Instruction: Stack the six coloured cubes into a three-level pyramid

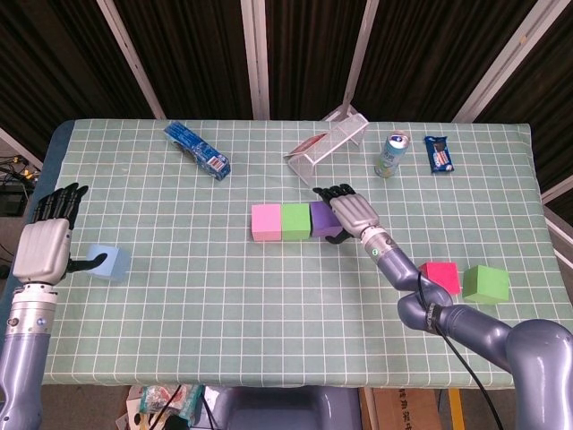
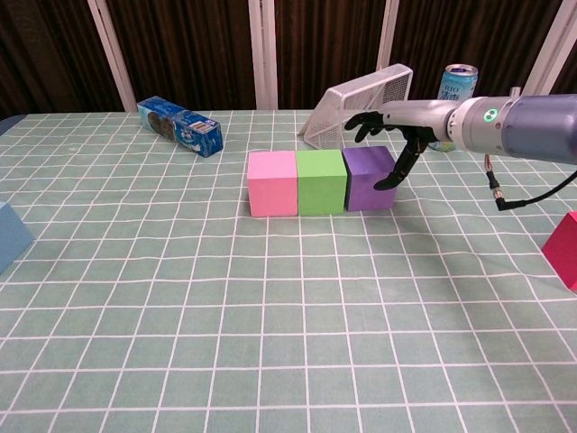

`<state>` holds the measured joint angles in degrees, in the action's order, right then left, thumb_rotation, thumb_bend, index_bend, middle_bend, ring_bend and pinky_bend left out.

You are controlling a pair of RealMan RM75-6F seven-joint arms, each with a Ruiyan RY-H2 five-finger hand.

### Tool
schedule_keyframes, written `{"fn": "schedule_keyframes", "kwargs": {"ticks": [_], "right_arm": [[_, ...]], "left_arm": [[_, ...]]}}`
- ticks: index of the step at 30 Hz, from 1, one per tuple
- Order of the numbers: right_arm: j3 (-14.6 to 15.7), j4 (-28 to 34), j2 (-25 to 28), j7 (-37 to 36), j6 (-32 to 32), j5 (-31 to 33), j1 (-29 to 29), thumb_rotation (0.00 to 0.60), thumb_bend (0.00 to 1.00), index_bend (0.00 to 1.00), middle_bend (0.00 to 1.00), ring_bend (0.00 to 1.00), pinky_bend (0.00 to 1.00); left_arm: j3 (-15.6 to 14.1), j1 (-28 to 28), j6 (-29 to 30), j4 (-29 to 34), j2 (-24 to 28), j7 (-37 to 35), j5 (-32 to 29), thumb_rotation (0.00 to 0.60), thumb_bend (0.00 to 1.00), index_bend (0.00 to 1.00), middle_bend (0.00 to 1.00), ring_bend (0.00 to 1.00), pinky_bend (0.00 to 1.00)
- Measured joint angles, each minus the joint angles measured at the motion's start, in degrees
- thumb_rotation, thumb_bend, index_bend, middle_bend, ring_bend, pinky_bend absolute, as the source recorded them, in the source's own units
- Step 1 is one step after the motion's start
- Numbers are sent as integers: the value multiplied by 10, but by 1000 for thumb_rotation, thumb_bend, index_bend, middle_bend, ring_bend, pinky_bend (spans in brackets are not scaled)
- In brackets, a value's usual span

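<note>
three cubes in a row at mid-table, three loose.
nearest: red cube beside green cube at right, light blue cube by left hand, fingers apart, empty. farther: pink cube, green middle cube, purple cube touching; right hand spread over purple cube, gripping nothing.

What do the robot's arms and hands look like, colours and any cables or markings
Both arms are rounded, glossy blue-grey metal. Each hand, left hand and right hand, has a silver-grey back and black fingers. A thin black cable loops off the right forearm, and a small green-lit round mark sits near that wrist.
</note>
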<state>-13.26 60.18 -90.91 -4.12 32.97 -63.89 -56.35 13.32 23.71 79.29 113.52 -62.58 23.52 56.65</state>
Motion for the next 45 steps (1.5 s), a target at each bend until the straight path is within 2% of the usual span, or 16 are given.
{"fn": "schedule_keyframes", "kwargs": {"ticks": [6, 13, 19, 29, 38, 45], "right_arm": [[0, 3, -1, 7, -1, 3, -1, 600, 262, 43, 161, 96, 0], [0, 6, -2, 17, 0, 11, -2, 600, 262, 162, 161, 96, 0], [0, 9, -2, 23, 0, 16, -1, 600, 261, 182, 161, 96, 0], [-1, 9, -4, 29, 2, 21, -2, 600, 263, 183, 161, 96, 0], [-6, 7, -5, 31, 4, 21, -6, 600, 261, 76, 161, 96, 0], [-5, -5, -8, 42, -6, 30, -12, 600, 262, 46, 161, 80, 0]], "left_arm": [[0, -1, 1, 1, 2, -2, 2, 600, 82, 0, 26, 0, 50], [-1, -1, 0, 1, 3, -3, 3, 600, 82, 0, 26, 0, 50], [-1, -1, -1, 1, 2, -3, 2, 600, 82, 0, 26, 0, 50], [-1, -1, -1, 1, 3, -3, 3, 600, 82, 0, 26, 0, 50], [-1, -1, -1, 0, 2, -3, 2, 600, 82, 0, 26, 0, 50], [-1, -1, -1, -1, 2, -2, 1, 600, 82, 0, 26, 0, 49]]}}
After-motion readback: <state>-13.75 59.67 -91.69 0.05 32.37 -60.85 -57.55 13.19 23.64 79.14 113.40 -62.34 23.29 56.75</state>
